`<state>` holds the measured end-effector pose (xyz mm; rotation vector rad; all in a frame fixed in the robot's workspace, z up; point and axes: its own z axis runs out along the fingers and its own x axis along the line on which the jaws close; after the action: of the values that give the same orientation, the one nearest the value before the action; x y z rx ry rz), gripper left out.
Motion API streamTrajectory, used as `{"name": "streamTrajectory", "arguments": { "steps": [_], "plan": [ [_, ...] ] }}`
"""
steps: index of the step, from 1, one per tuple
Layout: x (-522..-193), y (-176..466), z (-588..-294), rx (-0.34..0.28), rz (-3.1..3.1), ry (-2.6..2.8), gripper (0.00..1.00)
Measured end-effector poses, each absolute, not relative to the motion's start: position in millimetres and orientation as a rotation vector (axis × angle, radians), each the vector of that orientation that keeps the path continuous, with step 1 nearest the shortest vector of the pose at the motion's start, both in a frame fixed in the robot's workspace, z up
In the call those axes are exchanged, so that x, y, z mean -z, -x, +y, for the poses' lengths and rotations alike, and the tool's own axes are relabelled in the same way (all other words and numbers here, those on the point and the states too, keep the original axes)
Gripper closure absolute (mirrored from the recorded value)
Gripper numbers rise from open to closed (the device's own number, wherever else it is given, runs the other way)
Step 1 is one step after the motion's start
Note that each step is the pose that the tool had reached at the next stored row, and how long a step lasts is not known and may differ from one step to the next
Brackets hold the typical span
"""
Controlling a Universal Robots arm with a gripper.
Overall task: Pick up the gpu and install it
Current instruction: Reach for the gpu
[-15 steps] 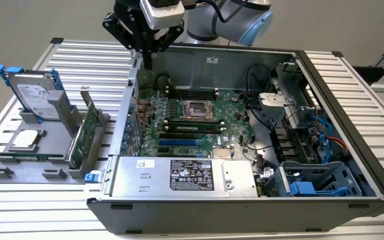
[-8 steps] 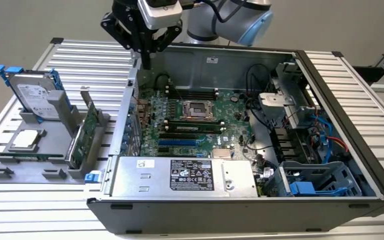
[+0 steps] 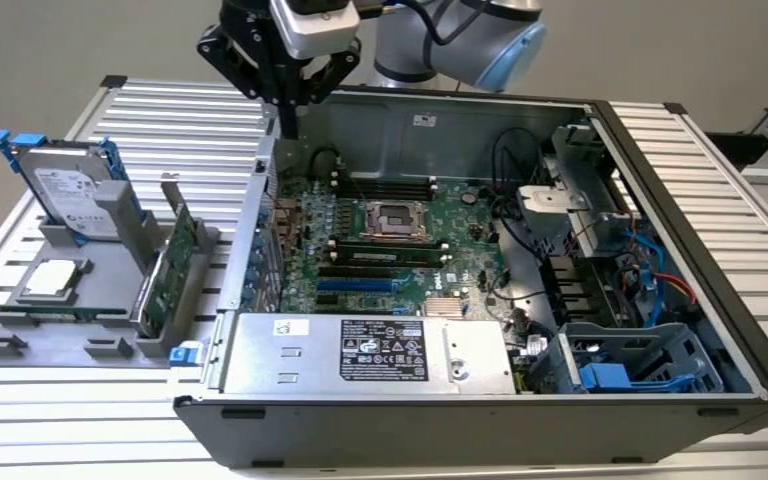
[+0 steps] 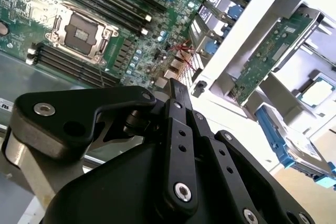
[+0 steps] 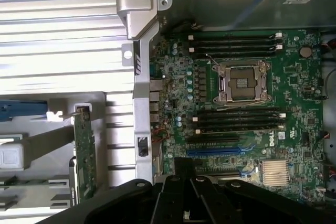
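The gpu (image 3: 167, 268) stands on edge in a slot of the grey holder (image 3: 91, 300), on the exterior view's left beside the open computer case (image 3: 704, 250). Its green board face shows in both wrist views (image 5: 84, 148) (image 4: 270, 56). My gripper (image 3: 287, 122) hangs above the case's rear corner near the holder, well above and behind the gpu. Its fingers (image 5: 184, 162) are shut together with nothing between them, and their black tip (image 4: 176, 85) points down at the case wall. The motherboard (image 3: 384, 235) lies exposed inside the case, with a blue card slot (image 5: 220, 151).
On the grey holder are also a hard drive in a blue caddy (image 3: 71, 190), a processor chip (image 3: 51, 280) and a memory stick (image 3: 57, 312). The power supply (image 3: 364, 355) fills the case's near side. Cables and drive bays (image 3: 624, 350) crowd the exterior view's right. The table top is ribbed metal.
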<state>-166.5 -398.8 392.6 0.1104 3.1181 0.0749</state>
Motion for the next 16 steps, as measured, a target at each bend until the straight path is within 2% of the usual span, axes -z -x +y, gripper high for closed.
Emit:
{"name": "streamTrajectory", "arguments": {
  "steps": [16],
  "plan": [
    [-392.6, 175.9, -398.8, -0.075, 3.118, -0.11, 1.0]
  ]
}}
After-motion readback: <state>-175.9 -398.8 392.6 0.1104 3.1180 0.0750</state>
